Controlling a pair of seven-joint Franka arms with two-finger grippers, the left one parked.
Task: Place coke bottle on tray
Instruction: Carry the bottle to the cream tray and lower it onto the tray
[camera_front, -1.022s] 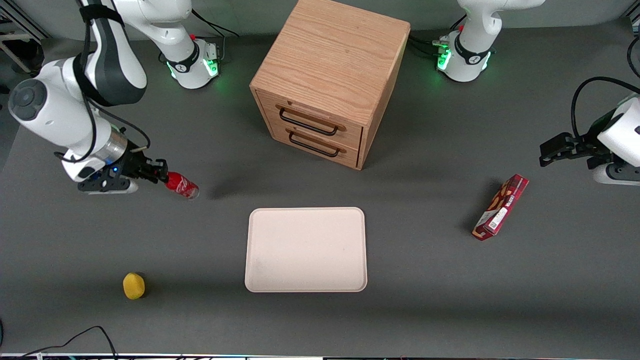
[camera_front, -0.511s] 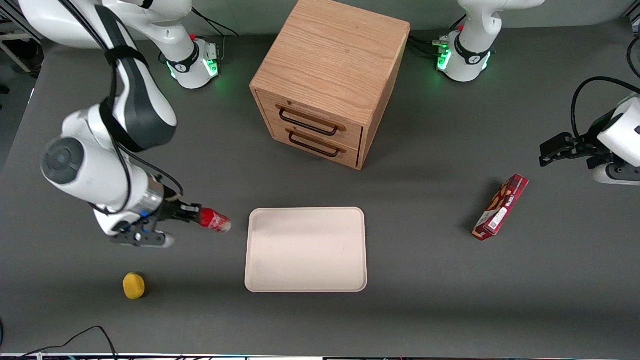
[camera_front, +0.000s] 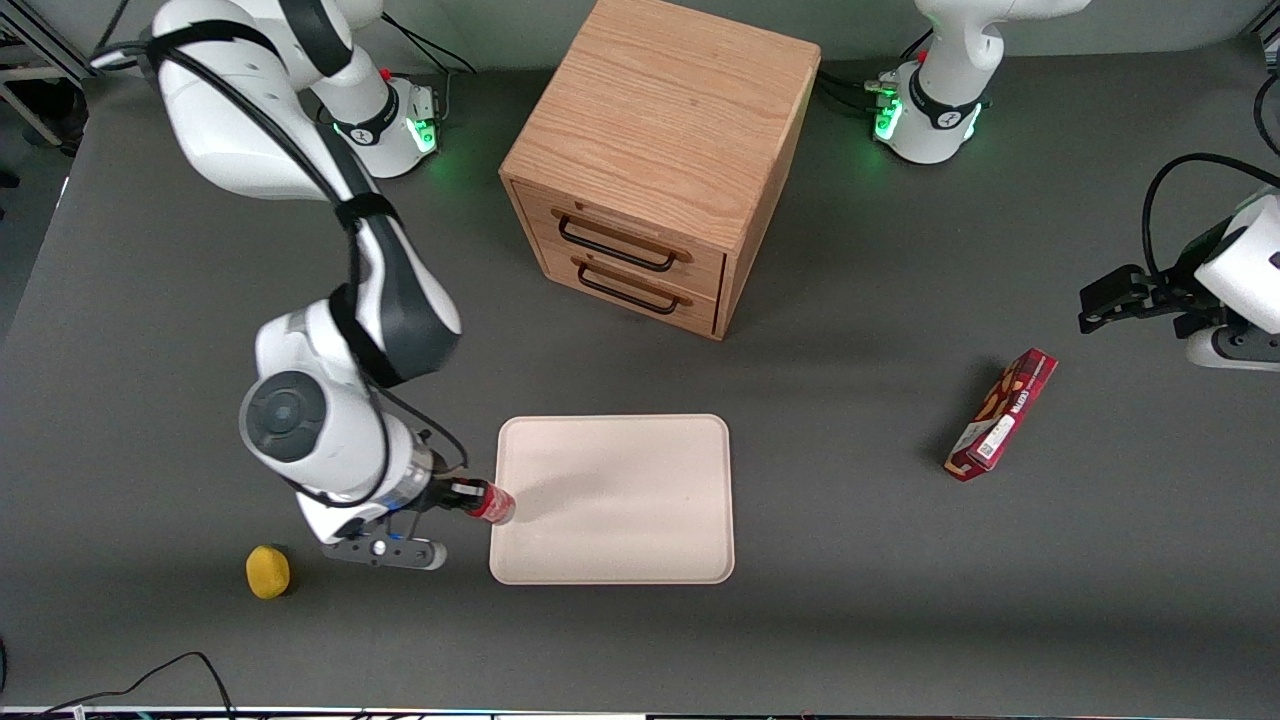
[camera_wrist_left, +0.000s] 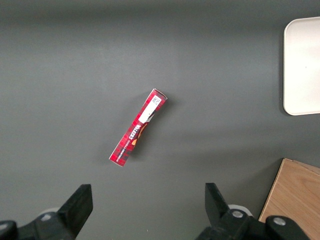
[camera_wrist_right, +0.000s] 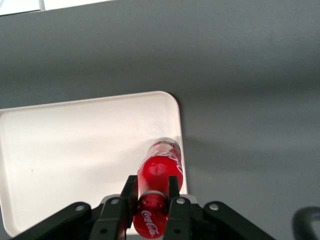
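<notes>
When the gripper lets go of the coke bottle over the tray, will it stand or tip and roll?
The bottle, held in the gripper at the tray's edge, is slim and tall, so it probably tips easily. Its round body would likely roll once down; the low rim may stop it.

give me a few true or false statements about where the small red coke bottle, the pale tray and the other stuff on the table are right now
1. The right arm's gripper is shut on the small red coke bottle. True.
2. The bottle stands upright in the middle of the flat cream rectangular tray. False: it is held above the tray's edge at the working arm's end.
3. The yellow rounded object lies on the grey table, off the tray. True.
4. The flat red snack box lies on the tray. False: it is on the table toward the parked arm's end.
5. The wooden cabinet has both drawers pulled open. False: both are shut.
</notes>
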